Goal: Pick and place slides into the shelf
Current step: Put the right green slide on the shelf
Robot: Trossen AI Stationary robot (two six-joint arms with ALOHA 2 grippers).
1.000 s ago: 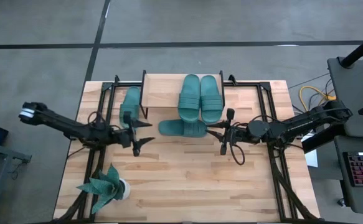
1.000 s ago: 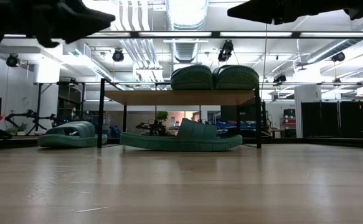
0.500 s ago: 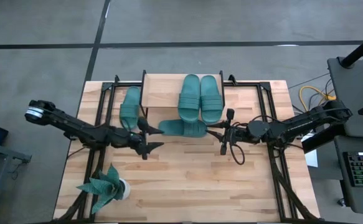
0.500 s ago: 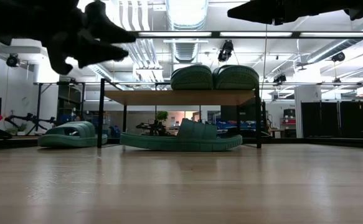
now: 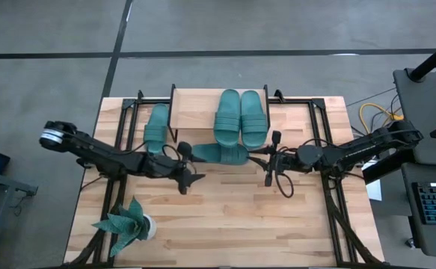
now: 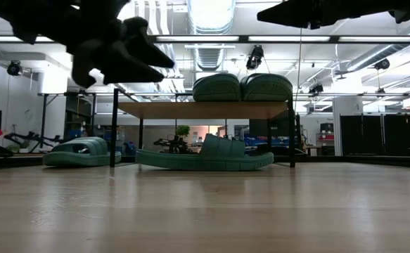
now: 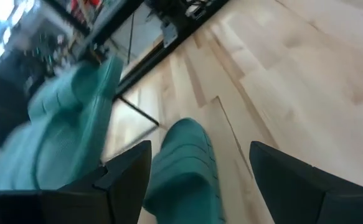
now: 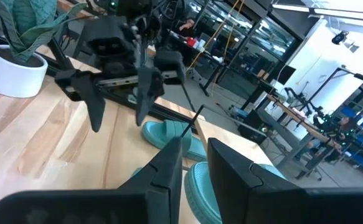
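Two teal slides [image 5: 240,116] lie side by side on the right half of the shelf's wooden top [image 5: 195,112]. A third slide [image 5: 219,154] lies sole-down and crosswise on the table at the shelf's near edge, and it also shows as a slide [image 6: 205,158] in the low view. The fourth slide [image 5: 156,125] rests on the table left of the shelf. My left gripper [image 5: 195,166] hovers open, well above the table, just left of the crosswise slide, whose end [image 7: 184,162] shows between its fingers. My right gripper [image 8: 195,143] waits raised on that slide's right with its fingers nearly together, holding nothing.
A teal plant in a white pot [image 5: 128,224] stands near the table's near-left corner. Black frame rails [image 5: 322,149] run along the table's left and right sides. Bare wood [image 5: 232,217] lies in the near middle. The shelf top's left half is bare.
My left gripper has swung toward the table's right, from beside the fourth slide to the crosswise slide. It has dipped somewhat lower and stayed open. The slides and my right arm have kept still.
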